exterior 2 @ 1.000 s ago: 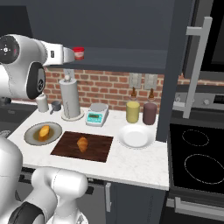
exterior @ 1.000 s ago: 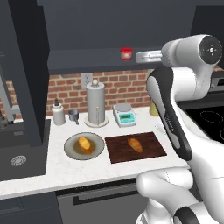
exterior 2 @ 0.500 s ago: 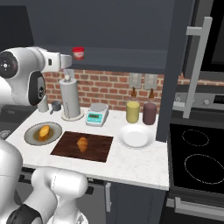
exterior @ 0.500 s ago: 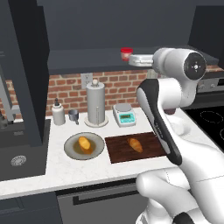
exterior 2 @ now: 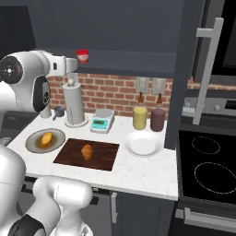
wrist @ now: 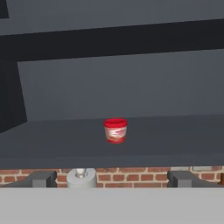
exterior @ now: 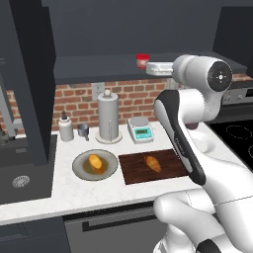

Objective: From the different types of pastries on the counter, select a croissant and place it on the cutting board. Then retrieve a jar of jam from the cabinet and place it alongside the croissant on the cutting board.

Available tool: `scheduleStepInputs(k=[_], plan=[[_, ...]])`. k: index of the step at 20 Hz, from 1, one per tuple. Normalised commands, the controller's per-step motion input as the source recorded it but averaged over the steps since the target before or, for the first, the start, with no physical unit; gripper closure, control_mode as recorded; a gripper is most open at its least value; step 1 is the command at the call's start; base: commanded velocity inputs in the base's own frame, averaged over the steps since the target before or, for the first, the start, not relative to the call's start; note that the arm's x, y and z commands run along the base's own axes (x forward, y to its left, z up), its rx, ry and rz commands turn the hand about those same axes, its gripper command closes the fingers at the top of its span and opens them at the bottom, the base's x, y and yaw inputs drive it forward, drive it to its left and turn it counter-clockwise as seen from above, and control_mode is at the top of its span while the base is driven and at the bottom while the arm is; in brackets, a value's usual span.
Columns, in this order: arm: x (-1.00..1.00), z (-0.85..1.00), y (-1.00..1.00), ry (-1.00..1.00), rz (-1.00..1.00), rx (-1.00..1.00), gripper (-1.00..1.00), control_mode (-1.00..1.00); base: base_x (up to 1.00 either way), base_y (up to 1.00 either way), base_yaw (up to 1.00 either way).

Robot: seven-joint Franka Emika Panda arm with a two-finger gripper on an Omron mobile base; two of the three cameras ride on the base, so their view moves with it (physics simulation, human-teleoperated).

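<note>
The jar of jam [wrist: 115, 130] stands upright on the cabinet [exterior: 99, 66] shelf, straight ahead of the hand and still apart from it. The fingers [wrist: 43, 178] are spread wide, holding nothing. Below on the desk [exterior 2: 147, 170], the croissant [exterior 2: 86, 150] lies on the cutting board [exterior 2: 103, 159], with a bun [exterior: 95, 161] on the grey plate [exterior: 79, 168] to its left.
</note>
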Motion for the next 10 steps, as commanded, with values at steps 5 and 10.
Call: scheduleStepInputs(k=[5, 10], plan=[[0.0, 0.0, 0.0, 0.0, 0.0, 0.0, -1.0, -1.0, 0.0, 0.0, 0.0], [0.06, 0.0, 0.0, 0.0, 0.0, 0.0, -1.0, -1.0, 0.0, 0.0, 0.0]])
